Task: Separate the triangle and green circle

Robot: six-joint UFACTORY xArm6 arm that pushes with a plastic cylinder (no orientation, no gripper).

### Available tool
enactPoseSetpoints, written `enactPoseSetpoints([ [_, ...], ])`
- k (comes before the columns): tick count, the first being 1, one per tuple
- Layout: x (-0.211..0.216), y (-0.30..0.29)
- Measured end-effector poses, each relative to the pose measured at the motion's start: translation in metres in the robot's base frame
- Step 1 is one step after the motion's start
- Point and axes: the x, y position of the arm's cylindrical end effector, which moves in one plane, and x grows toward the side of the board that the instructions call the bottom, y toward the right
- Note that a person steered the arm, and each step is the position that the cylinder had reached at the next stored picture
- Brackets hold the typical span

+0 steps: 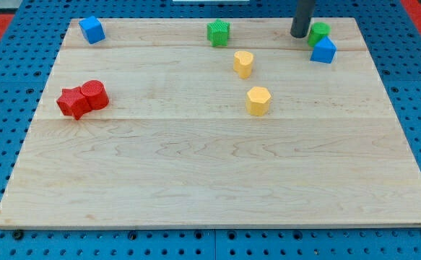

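Observation:
The green circle (318, 31) sits near the view's top right of the wooden board (217, 173). The blue triangle (323, 50) lies just below it and touches it. My tip (299, 35) is at the end of the dark rod, just left of the green circle and up-left of the blue triangle, close to or touching the circle.
A green star (218, 32) sits at the top middle. A blue cube (92, 29) is at the top left. A yellow heart (243, 63) and a yellow hexagon (258, 100) lie right of centre. A red star (72, 102) and a red circle (94, 94) touch at the left.

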Motion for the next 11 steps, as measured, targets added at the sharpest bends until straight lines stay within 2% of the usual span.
enactPoseSetpoints([
  [1,-0.029,0.008],
  [2,-0.039,0.069],
  [3,0.018,0.092],
  [4,0.037,0.029],
  [5,0.041,0.012],
  [11,0.043,0.018],
])
